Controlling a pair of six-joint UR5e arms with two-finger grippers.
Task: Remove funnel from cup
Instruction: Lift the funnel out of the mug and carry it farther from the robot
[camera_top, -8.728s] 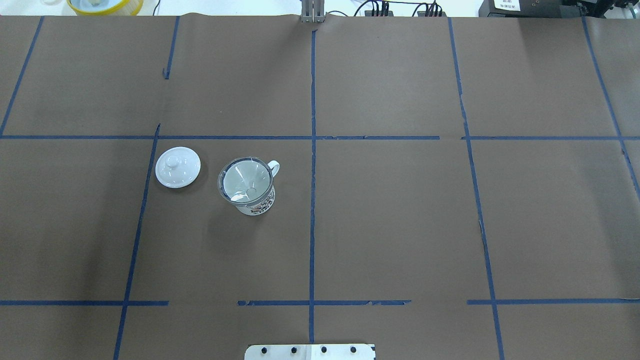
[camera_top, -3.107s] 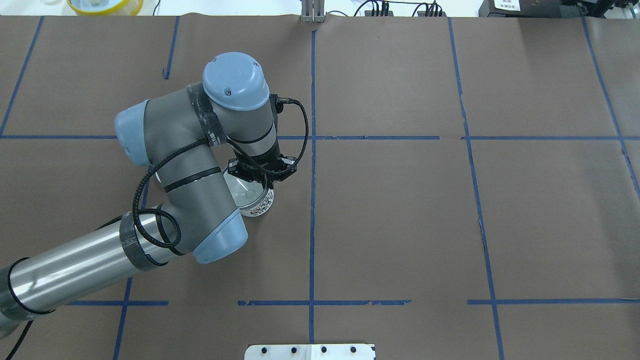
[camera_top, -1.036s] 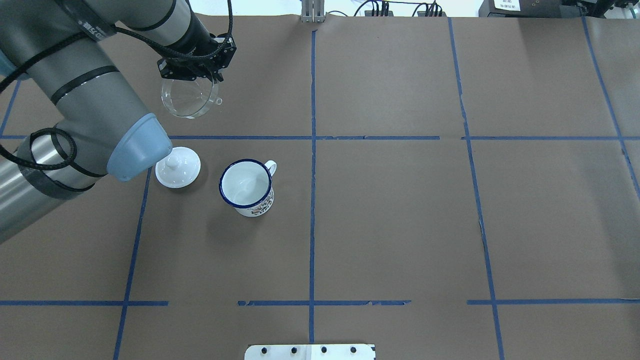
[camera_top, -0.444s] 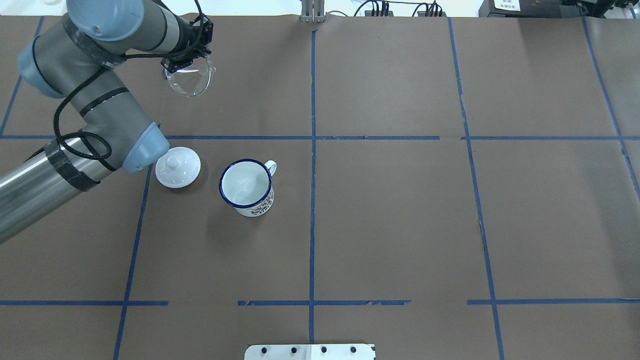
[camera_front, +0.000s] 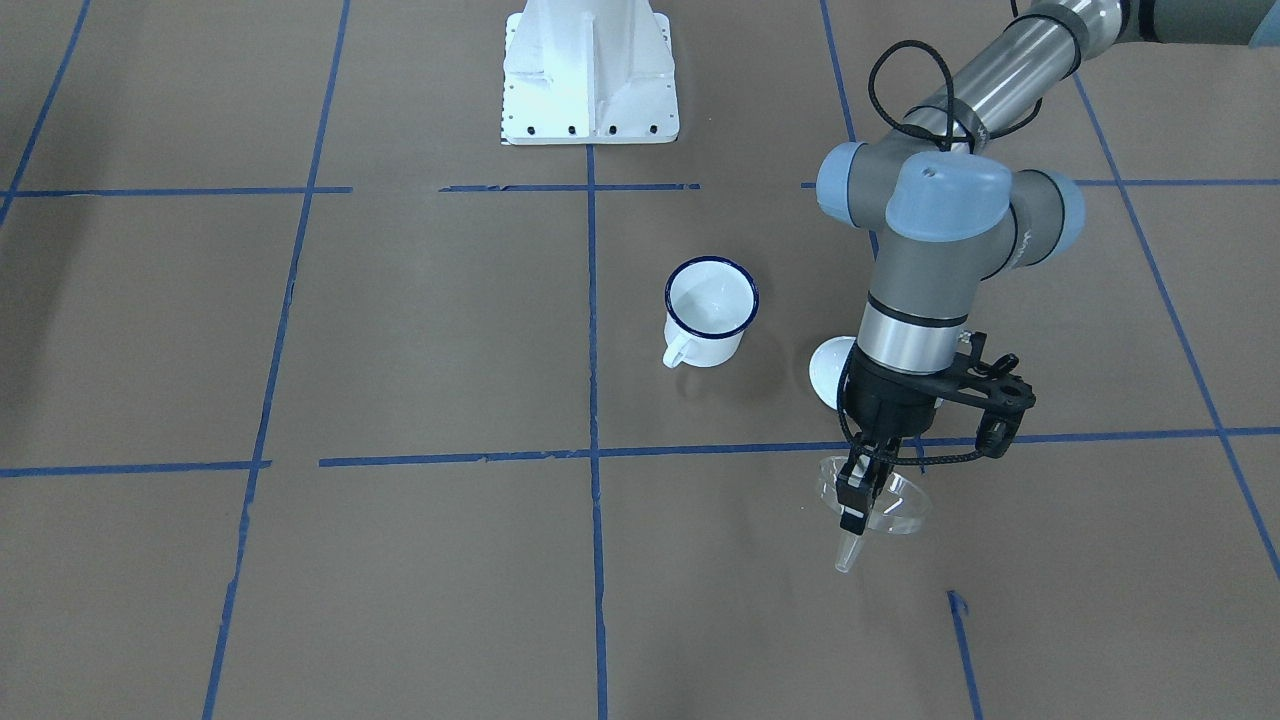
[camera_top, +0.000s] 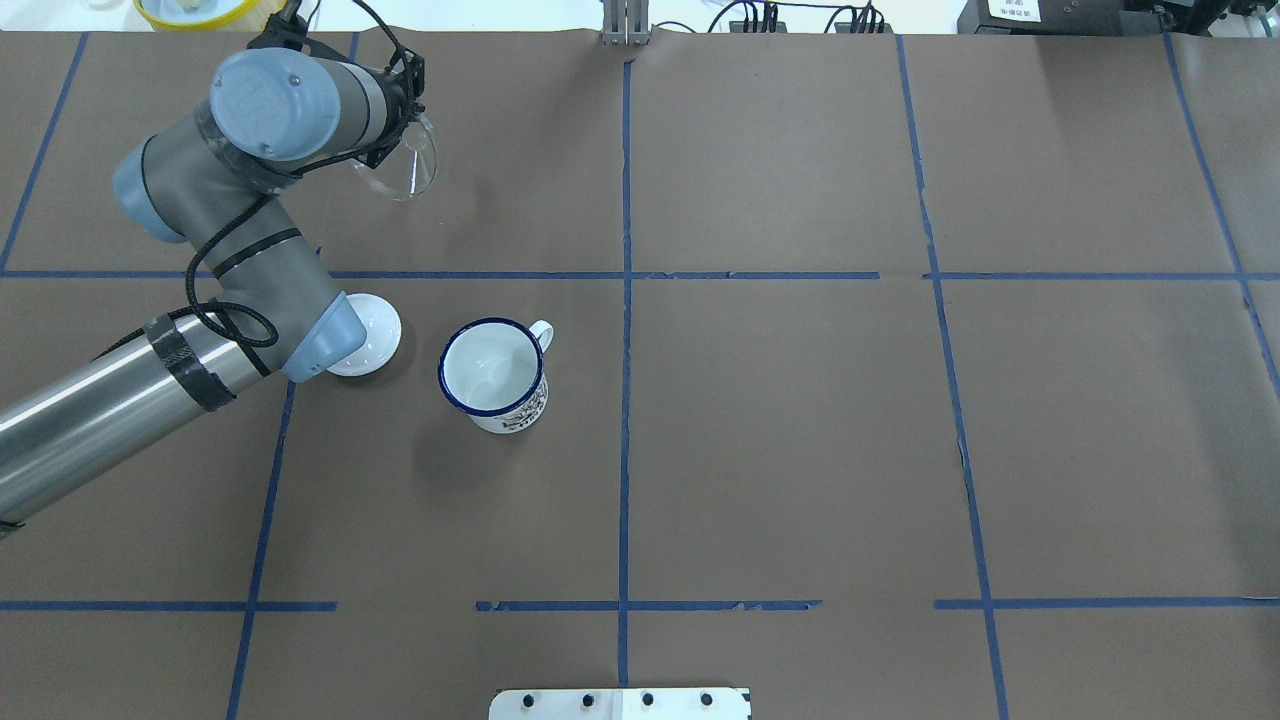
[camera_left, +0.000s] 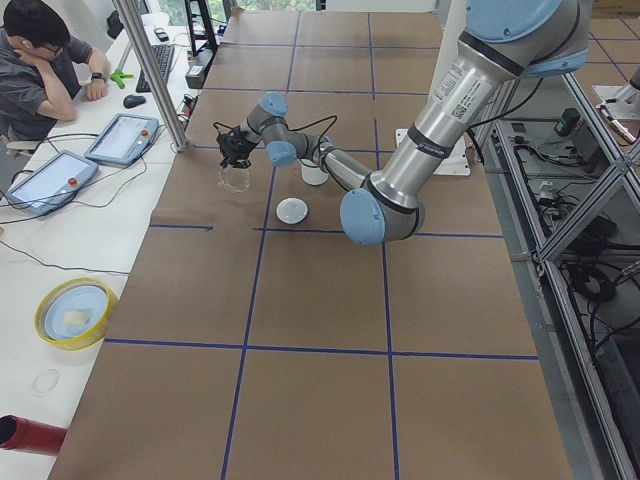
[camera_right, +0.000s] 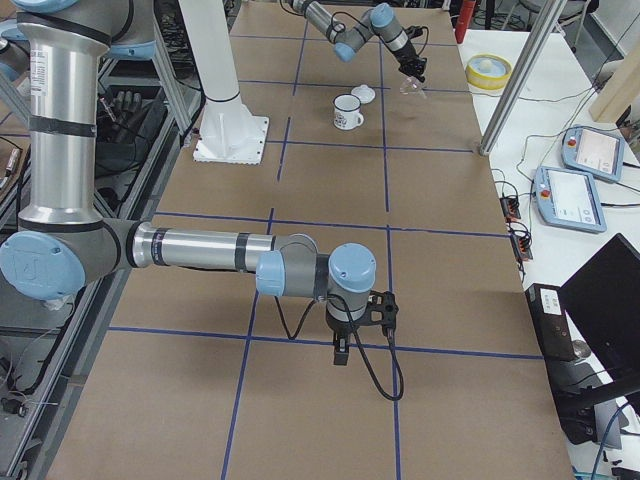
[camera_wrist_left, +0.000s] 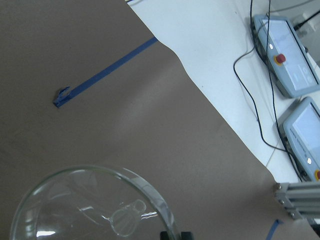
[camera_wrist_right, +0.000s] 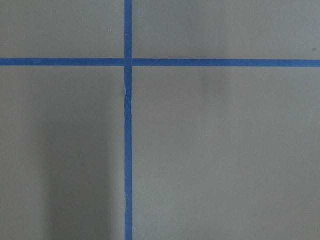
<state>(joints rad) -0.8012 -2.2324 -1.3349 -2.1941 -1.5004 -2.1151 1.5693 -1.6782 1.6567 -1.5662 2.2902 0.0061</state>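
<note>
One camera hangs behind my shoulders, looking down on the table (camera_top: 800, 450). Another faces me from across it, steeply. Both catch the cup (camera_top: 492, 372). Two more watch from its ends. My left wrist camera sits close to the funnel (camera_wrist_left: 95, 207).

Silver tubes (camera_top: 90, 420), blue joint caps (camera_top: 265, 90), black cables (camera_front: 872, 80)
</note>
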